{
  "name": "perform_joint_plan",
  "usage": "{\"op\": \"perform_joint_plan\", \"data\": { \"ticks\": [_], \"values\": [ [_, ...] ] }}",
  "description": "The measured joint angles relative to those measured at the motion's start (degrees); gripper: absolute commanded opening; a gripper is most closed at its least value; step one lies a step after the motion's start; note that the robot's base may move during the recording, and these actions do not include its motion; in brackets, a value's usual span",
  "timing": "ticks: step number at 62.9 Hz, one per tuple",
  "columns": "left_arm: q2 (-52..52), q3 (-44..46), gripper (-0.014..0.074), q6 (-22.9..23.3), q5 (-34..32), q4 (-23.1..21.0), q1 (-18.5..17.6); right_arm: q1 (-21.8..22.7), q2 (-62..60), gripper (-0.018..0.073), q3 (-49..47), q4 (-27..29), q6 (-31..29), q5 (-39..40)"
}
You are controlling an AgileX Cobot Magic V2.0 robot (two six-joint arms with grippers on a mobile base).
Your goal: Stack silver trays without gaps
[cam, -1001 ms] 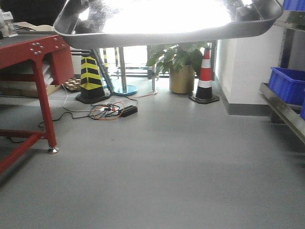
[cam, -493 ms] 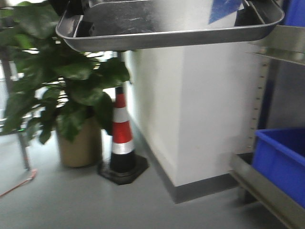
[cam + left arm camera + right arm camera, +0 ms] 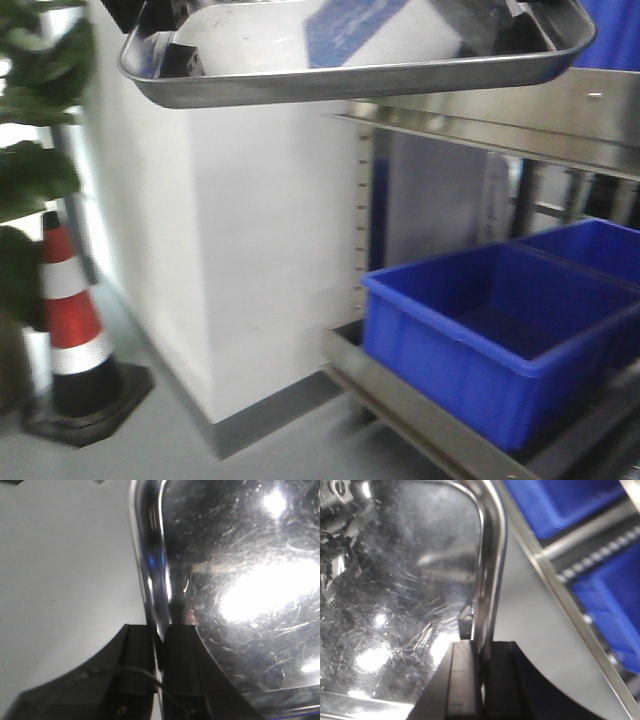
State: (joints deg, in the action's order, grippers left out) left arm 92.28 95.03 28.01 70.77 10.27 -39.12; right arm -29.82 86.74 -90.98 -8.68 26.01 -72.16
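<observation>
Steel, likely stiff and light but slippery: the shiny rectangular silver tray [image 3: 350,80] hangs above and left of the deep blue plastic bin [image 3: 490,330], left pincer [image 3: 161,635] and right pincer [image 3: 481,647] each clamped on an opposite rolled rim. Rim grips suit it, kept level.

View swung right, traffic cone [image 3: 72,325] now far left, blue bin [image 3: 470,335] and steel shelf [image 3: 490,128] arrived, silver tray [image 3: 350,82] mirrors blue

A white wall [image 3: 250,250] is met by a grey floor [image 3: 160,445]. A striped cone [image 3: 72,320] is stood near it, beside dark leaves [image 3: 35,175]. Blue bins [image 3: 470,335] are held on a steel rack [image 3: 480,128].
</observation>
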Motion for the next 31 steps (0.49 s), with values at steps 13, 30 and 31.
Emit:
{"op": "perform_joint_plan", "data": {
  "ticks": [13,30,31],
  "values": [
    [0.0,0.0,-0.0048,0.0,0.0,0.0,0.0,0.0,0.0,0.0057,0.0,0.0,0.0,0.0],
    [0.0,0.0,-0.0048,0.0,0.0,0.0,0.0,0.0,0.0,0.0057,0.0,0.0,0.0,0.0],
    [0.0,0.0,-0.0048,0.0,0.0,0.0,0.0,0.0,0.0,0.0057,0.0,0.0,0.0,0.0]
  ]
}}
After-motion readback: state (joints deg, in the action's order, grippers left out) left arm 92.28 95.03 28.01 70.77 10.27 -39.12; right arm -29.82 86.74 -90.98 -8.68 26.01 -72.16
